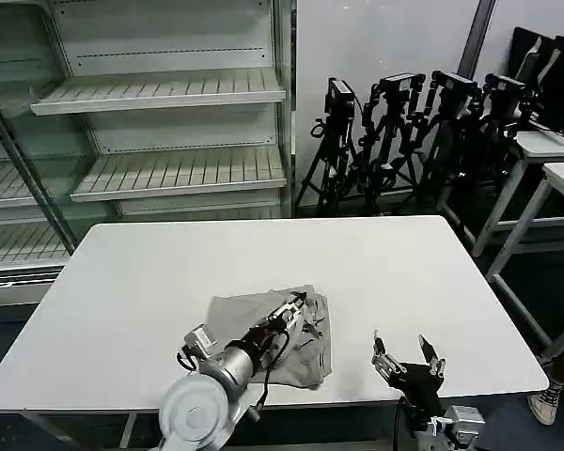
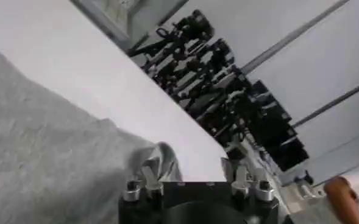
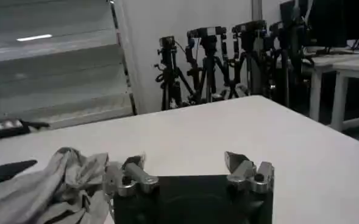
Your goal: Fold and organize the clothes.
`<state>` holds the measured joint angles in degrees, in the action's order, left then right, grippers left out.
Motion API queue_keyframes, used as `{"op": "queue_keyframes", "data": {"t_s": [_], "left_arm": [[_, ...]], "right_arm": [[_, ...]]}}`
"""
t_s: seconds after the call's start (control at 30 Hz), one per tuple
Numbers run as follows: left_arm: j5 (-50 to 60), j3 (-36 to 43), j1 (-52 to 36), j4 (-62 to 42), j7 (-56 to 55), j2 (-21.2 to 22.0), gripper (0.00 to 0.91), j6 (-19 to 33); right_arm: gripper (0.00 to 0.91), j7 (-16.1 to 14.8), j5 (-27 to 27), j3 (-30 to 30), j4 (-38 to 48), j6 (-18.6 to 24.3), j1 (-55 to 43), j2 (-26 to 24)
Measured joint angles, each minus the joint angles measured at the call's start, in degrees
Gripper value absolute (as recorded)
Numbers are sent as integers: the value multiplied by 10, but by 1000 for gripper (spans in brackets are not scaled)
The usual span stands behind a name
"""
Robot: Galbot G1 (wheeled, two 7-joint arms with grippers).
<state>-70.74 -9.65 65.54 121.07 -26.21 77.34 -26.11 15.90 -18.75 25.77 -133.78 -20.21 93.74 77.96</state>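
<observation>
My left gripper [image 1: 296,303] sits low over the grey T-shirt [image 1: 305,352] – jaws wide open with the cloth beneath them, holding nothing. Left arm stretched forward, wrist angled down. My right gripper [image 1: 406,355] waits off to the side above the table [image 1: 404,272], 2 fingers spread wide, holding nothing.

A white rectangular table [image 1: 150,272]; past its far edge — pale slatted metal shelving [image 1: 169,94] and black camera tripods [image 1: 404,132].
</observation>
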Motion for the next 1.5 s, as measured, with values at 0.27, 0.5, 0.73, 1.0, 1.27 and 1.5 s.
{"op": "queue_keyframes", "data": {"t_s": [0.27,0.5,0.73,1.0,1.27,1.5], "left_arm": [[-25,-59,33,51,6,-57,907,-18],[-51,-136,71,59,9,-138,907,-41],[-74,-175,88,40,17,-193,907,-55],[-82,-181,89,1,33,-211,907,-63],[-81,-171,89,-26,47,-207,907,-66],[-75,-159,82,-33,51,-185,907,-62]], "right_arm": [[907,-1,0,-9,9,-2,-7,-1],[907,-3,-3,-15,16,-6,-14,-9],[907,-3,-8,-17,21,-11,-20,-14],[907,-4,-10,-13,19,-14,-16,-21],[907,-3,-12,-8,12,-15,-12,-25],[907,-1,-11,-10,10,-16,-12,-20]]}}
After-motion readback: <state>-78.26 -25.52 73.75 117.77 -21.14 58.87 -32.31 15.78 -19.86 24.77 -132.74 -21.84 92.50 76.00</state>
